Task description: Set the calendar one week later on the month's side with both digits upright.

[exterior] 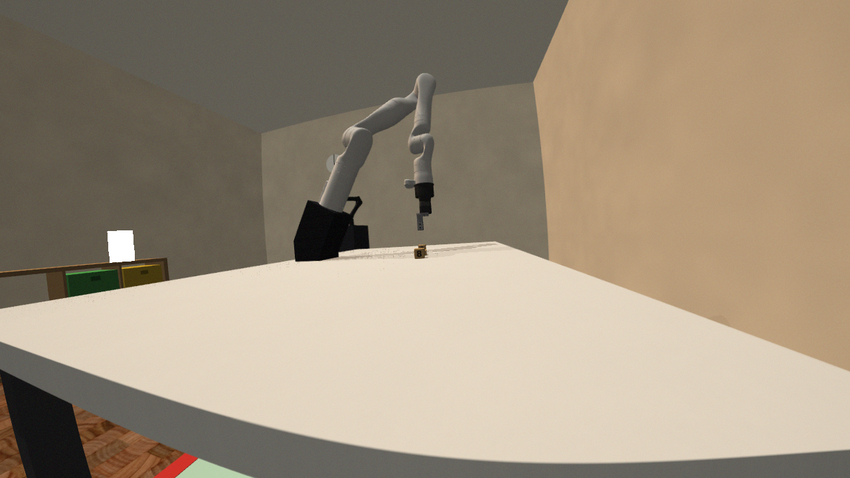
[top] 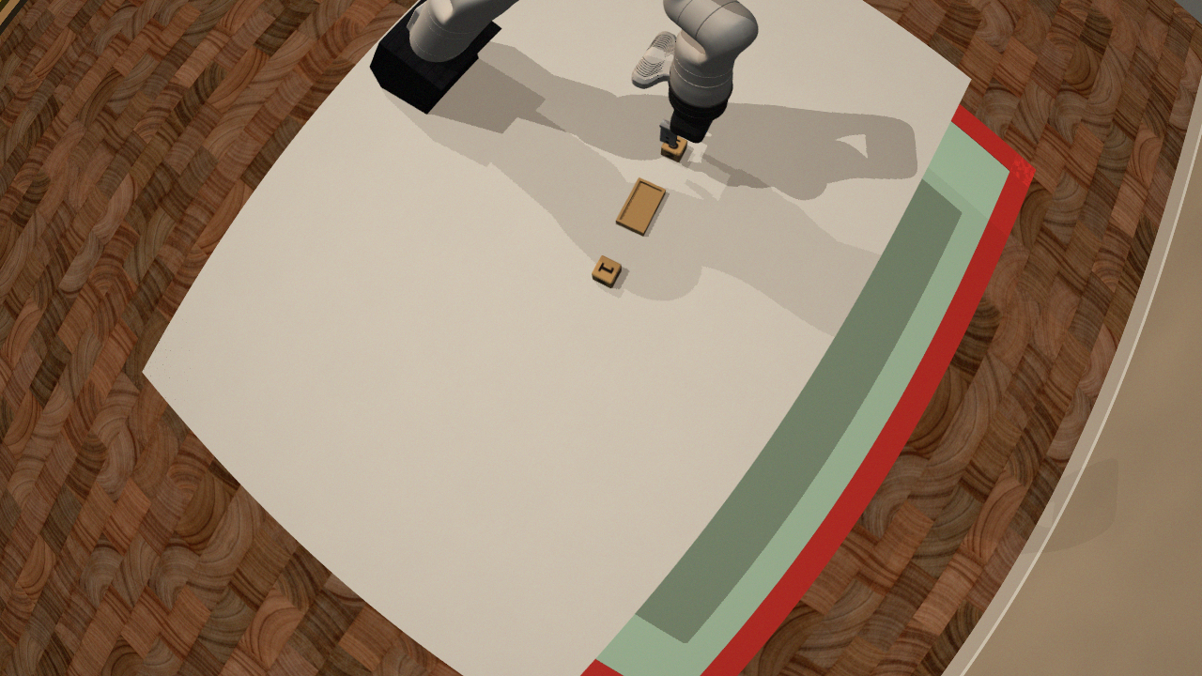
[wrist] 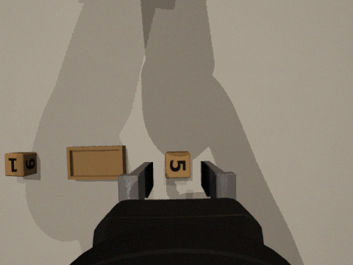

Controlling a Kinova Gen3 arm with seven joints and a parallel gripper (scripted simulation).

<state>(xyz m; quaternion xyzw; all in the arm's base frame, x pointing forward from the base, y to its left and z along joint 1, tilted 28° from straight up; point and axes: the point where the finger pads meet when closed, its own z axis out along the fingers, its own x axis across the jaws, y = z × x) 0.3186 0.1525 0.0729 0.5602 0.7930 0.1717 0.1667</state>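
Observation:
The shallow wooden tray (top: pixel 630 227) (wrist: pixel 123 158) lies flat and empty on the table between two wooden cubes. One cube (top: pixel 672 149) (wrist: pixel 177 165) shows a 5 on top, turned sideways in the wrist view. The other cube (top: pixel 606 270) (wrist: pixel 13 165) (exterior: pixel 419 253) shows a 1 on top, a 6 or 9 on the side towards the tray, and an 8 in the exterior view. My gripper (wrist: pixel 176 174) (exterior: pixel 420 228) is open and empty, pointing down well above the 5 cube, which shows between the fingers in the wrist view. No month name is visible.
The black robot base (top: pixel 424 75) stands at the table's back left. Shadows of the arm fall across the tray area. The table edge (top: pixel 832 336) runs on the right, beside a green and red floor strip (top: pixel 912 403). The wall is beyond.

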